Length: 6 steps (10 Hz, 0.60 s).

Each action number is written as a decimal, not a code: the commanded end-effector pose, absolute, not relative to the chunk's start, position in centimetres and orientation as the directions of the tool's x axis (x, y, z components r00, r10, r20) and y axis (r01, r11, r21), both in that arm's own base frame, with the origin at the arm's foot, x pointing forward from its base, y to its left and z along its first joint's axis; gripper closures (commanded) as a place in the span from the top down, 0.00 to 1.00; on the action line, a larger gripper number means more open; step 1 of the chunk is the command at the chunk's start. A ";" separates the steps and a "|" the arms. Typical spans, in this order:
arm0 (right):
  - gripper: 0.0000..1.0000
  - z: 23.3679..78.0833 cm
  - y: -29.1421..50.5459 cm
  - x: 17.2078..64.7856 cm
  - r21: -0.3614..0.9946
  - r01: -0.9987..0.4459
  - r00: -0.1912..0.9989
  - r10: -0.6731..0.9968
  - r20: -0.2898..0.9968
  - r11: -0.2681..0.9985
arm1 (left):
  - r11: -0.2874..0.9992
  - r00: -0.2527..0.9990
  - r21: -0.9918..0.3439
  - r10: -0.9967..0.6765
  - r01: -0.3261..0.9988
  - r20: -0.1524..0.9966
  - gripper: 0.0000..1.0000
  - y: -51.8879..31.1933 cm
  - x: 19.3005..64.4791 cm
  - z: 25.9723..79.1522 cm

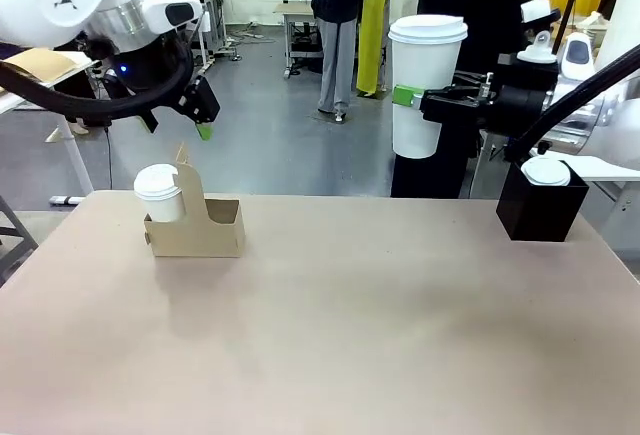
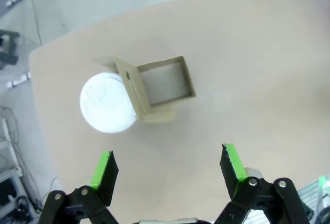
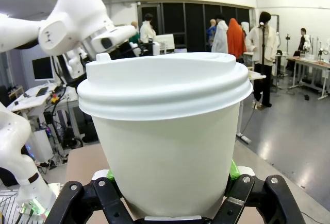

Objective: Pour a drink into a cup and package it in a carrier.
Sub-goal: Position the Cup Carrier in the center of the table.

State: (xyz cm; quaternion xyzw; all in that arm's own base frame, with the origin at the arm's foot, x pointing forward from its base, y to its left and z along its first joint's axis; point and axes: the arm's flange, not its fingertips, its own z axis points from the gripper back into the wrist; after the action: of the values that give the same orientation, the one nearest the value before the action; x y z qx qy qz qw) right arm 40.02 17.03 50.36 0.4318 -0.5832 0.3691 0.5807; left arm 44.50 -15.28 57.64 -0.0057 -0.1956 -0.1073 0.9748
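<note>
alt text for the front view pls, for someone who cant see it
The right tool holds a tall white lidded cup in the air at upper right. At left, the open left tool hangs above a brown cardboard carrier on the table, with a second lidded cup in its left slot; a black box stands far right.

Plain white cup (image 1: pixel 427 65), brown carrier (image 1: pixel 215 233), black box (image 1: pixel 538 213), beige table (image 1: pixel 350 335)

Mostly hidden behind wall of tall white lidded paper cup (image 3: pixel 165 147): green pads (image 3: pixel 233 170). Sunk inside brown cardboard carrier (image 1: pixel 215 235): lower body of smaller white lidded cup (image 1: pixel 160 193). Concealed within black box (image 1: pixel 540 217): body of white domed-lid cup (image 1: pixel 547 170). Masked by lids: contents of all three.
</note>
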 end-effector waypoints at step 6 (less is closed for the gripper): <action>0.80 51.0 17.3 40.3 0.077 -0.929 0.050 -0.085 0.995 0.362 | 0.998 0.961 -0.031 -0.037 0.047 0.273 1.00 -14.3 52.4 53.0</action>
State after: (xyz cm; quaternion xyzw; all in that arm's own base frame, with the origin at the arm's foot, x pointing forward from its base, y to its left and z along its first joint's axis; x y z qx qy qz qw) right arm 40.02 17.04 50.36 0.4318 -0.5831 0.3692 0.5807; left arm 52.01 -14.40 52.48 -0.0199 -0.1398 -0.0416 0.9891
